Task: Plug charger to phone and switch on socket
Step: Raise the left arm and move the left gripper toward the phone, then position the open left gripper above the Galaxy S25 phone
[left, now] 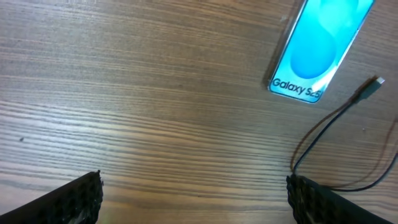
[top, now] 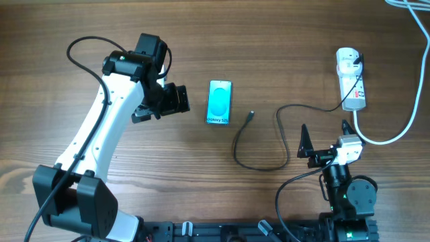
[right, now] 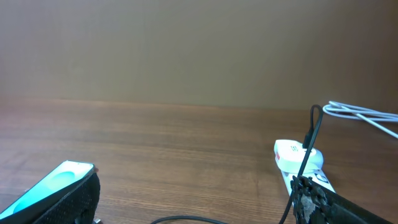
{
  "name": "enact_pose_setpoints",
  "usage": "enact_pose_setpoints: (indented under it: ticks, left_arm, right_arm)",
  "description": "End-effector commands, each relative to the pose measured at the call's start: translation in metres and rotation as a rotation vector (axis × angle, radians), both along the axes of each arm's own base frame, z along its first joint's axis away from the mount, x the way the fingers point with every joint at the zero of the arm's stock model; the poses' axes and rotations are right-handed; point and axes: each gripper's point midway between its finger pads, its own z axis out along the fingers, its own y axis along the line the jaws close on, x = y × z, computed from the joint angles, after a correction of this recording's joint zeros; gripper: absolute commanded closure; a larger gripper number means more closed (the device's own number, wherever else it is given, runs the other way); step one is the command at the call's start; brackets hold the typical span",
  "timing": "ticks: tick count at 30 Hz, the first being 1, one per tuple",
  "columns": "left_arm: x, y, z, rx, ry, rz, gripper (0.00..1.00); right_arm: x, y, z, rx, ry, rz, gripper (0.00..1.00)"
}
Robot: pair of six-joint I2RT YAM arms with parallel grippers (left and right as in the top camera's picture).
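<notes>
- Overhead: left end effector (top: 185,99) spread wide open, holding nothing, just left of the phone (top: 219,102) and apart from it.
- Phone flat on the wooden surface (top: 80,27), cyan screen up, white text strip at the end nearer to the robot.
- Charger (top: 259,165) in a loose loop between phone and right arm. Small tip free on the surface near the right side of the phone, not touching. Other end plugged in the socket (top: 351,82) at far right.
- Right end effector (top: 326,138) also wide open and empty, beside the loop. Thick white cord (top: 396,136) curving away from the socket.
- Left wrist: fingers (left: 68,202) far apart, only bare wood between. Phone (left: 320,53) at upper right, charger (left: 317,140) tip near its text end, no contact.
- Right wrist: fingers (right: 68,202) wide apart, nothing gripped. Phone (right: 53,183) at lower left, socket (right: 298,158) at right. Socket on or off: cannot tell.
</notes>
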Motion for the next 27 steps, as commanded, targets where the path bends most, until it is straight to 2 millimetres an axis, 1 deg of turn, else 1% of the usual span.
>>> enact_pose_setpoints:
  ticks: [1,3,5,13,16,21,27]
  left_arm:
    - [0.001,-0.017,0.000,-0.088,0.010,-0.023,0.00]
    - [0.003,-0.025,0.002,-0.132,0.003,-0.028,0.00]
    - [0.007,-0.027,0.003,-0.143,-0.013,-0.027,0.00]
    - [0.008,-0.027,0.003,-0.143,-0.015,-0.027,0.00]
    - [0.016,-0.029,0.003,-0.152,-0.051,-0.028,0.00]
    - [0.023,-0.031,0.002,-0.161,-0.071,0.006,0.00]
    - [0.021,-0.030,-0.001,-0.161,-0.059,0.025,0.00]
  right_arm:
    - [0.000,-0.001,0.001,0.014,-0.004,-0.002,0.00]
    - [0.000,-0.001,0.001,0.014,-0.004,-0.002,0.00]
    - [0.000,-0.001,0.001,0.014,-0.004,-0.002,0.00]
    - [0.000,-0.001,0.001,0.014,-0.004,-0.002,0.00]
    - [0.000,-0.001,0.001,0.014,-0.004,-0.002,0.00]
    - [0.000,-0.001,0.001,0.014,-0.004,-0.002,0.00]
    - [0.000,-0.001,0.001,0.014,-0.004,-0.002,0.00]
